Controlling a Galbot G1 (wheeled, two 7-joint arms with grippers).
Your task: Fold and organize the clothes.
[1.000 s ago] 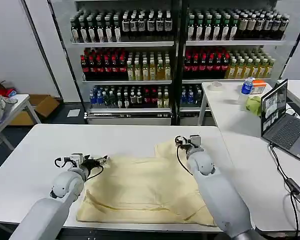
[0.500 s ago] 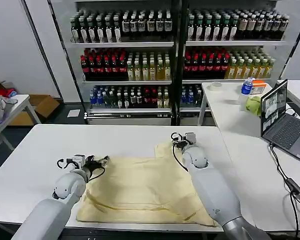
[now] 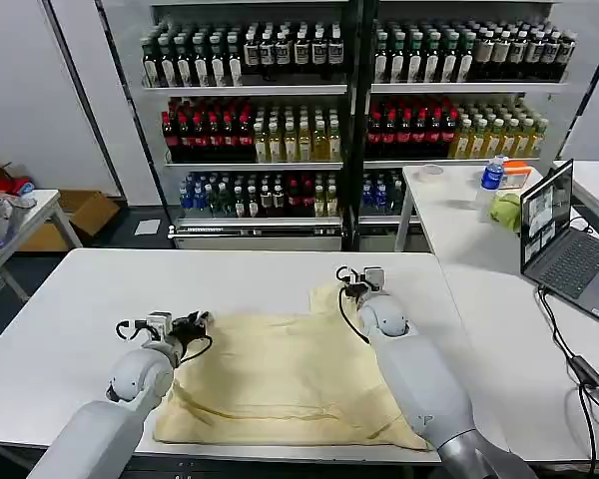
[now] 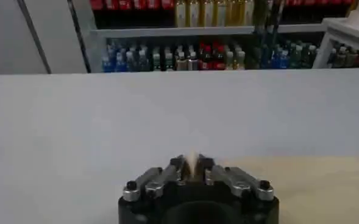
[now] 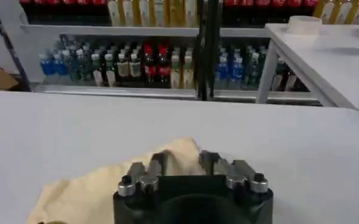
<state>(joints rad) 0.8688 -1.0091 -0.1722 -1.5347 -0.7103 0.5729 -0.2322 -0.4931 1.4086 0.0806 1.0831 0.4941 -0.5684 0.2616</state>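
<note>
Slippage looked the main risk: the pale cream-yellow thin-fabric garment (image 3: 290,379) lay spread on the white surface (image 3: 80,299), its far-left corner pinched in the left end effector (image 4: 191,171), while the right end effector (image 5: 182,161) sat parted over its far-right corner. Nothing else lay near the garment.

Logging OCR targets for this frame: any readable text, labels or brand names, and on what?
No text can be read.
Bottles on the shelves: labels too small to read.
Laptop screen: content too small to read.
Cream-yellow garment: plain, no print visible.
White table: no markings.
</note>
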